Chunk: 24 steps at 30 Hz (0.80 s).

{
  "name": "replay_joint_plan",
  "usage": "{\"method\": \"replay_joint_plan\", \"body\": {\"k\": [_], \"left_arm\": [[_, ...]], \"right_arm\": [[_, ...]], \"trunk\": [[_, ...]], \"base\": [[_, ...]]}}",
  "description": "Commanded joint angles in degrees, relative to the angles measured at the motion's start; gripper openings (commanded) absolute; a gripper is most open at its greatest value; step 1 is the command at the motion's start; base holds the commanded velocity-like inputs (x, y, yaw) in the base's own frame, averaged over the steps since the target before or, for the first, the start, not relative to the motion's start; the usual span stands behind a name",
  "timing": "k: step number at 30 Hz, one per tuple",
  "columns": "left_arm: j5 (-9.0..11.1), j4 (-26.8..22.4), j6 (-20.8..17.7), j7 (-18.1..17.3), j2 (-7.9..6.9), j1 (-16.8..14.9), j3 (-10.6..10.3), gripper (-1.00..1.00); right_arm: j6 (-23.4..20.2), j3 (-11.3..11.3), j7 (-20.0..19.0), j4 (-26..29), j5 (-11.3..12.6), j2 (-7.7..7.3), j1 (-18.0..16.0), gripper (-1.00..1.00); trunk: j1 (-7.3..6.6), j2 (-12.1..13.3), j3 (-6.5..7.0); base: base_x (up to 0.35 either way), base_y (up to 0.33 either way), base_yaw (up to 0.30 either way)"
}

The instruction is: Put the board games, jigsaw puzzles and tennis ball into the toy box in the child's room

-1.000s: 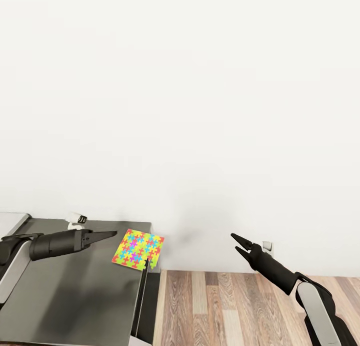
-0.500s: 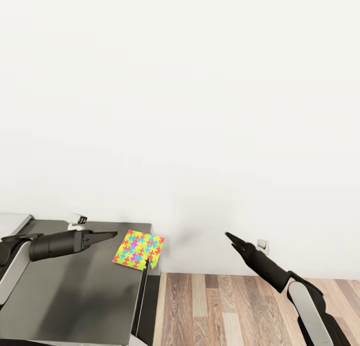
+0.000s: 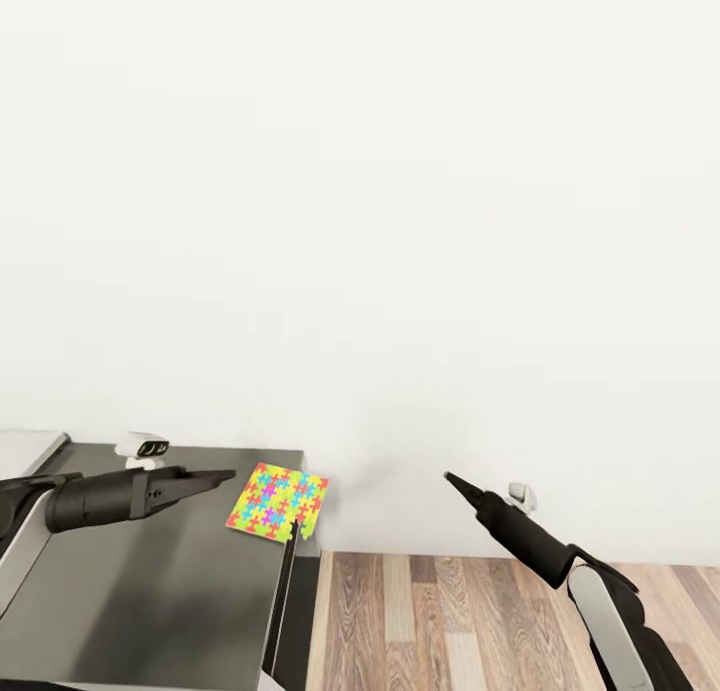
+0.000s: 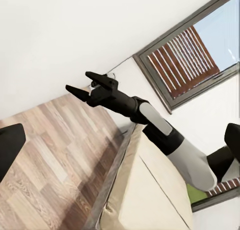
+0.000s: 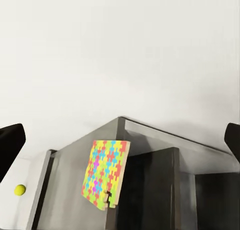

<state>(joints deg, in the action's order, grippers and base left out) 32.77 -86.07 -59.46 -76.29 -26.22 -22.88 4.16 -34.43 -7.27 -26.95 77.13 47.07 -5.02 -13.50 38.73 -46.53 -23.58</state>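
Facing a blank white wall (image 3: 360, 191) across most of the head view. At lower left, a grey table (image 3: 140, 591), with its right edge running down toward the bottom of the frame and a dark gap just beyond it. Resting on the far right corner of that top, a bright jigsaw puzzle (image 3: 277, 502), flat, one corner poking out past the table's edge; seen from the right wrist as well (image 5: 106, 174), hanging a little over the rim.

Hovering above the table, just left of the puzzle and apart from it: left gripper (image 3: 225, 474), pointing right, edge-on in the head view. Spread wide, going by the dark fingers at both sides of the left wrist picture.

Out over bare wood floor (image 3: 450, 621) at lower right: right gripper (image 3: 450, 479), aimed up and left toward the wall, well clear of the table edge. Jaws parted and holding nothing, shown plainly from the left wrist (image 4: 77, 81).

Also on the table: a small white gadget (image 3: 143, 449) near the back edge. On a white surface beyond the table: a tennis ball (image 5: 19, 190).

Behind the right arm in the left wrist picture: a cream bed (image 4: 145, 190) and a dark-framed window (image 4: 195, 55). Open floor between bed and wall.
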Motion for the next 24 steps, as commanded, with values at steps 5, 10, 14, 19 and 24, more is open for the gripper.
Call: {"method": "replay_joint_plan", "body": {"k": [5, 10, 14, 19, 24], "left_arm": [[0.1, -0.2, -0.4, -0.4, -0.05, 0.0, 0.0, 1.00], [0.1, -0.2, -0.4, -0.4, -0.13, 0.0, 0.0, 1.00], [0.1, -0.2, -0.4, -0.4, -0.14, 0.0, 0.0, 1.00], [0.1, -0.2, -0.4, -0.4, -0.22, 0.0, 0.0, 1.00], [0.1, -0.2, -0.3, -0.4, -0.23, 0.0, 0.0, 1.00]], "right_arm": [[1.5, -0.1, 0.0, -2.1, -0.3, -0.19, -0.1, 1.00], [2.0, -0.1, 0.0, -2.8, -0.4, -0.17, -0.1, 1.00], [2.1, 0.0, -0.1, -2.6, -0.5, -0.15, -0.1, 1.00], [2.1, 0.1, -0.1, -2.3, -0.5, -0.13, 0.0, 1.00], [2.1, 0.1, -0.6, -2.1, -0.6, 0.01, 0.0, 1.00]], "trunk": [[0.01, 0.0, 0.40], [0.01, 0.0, 0.87], [0.01, 0.0, 1.24], [0.01, 0.0, 1.71], [0.01, 0.0, 2.18]], "base": [[0.000, 0.000, 0.000], [0.000, 0.000, 0.000], [0.000, 0.000, 0.000], [0.000, 0.000, 0.000], [0.000, 0.000, 0.000]]}}
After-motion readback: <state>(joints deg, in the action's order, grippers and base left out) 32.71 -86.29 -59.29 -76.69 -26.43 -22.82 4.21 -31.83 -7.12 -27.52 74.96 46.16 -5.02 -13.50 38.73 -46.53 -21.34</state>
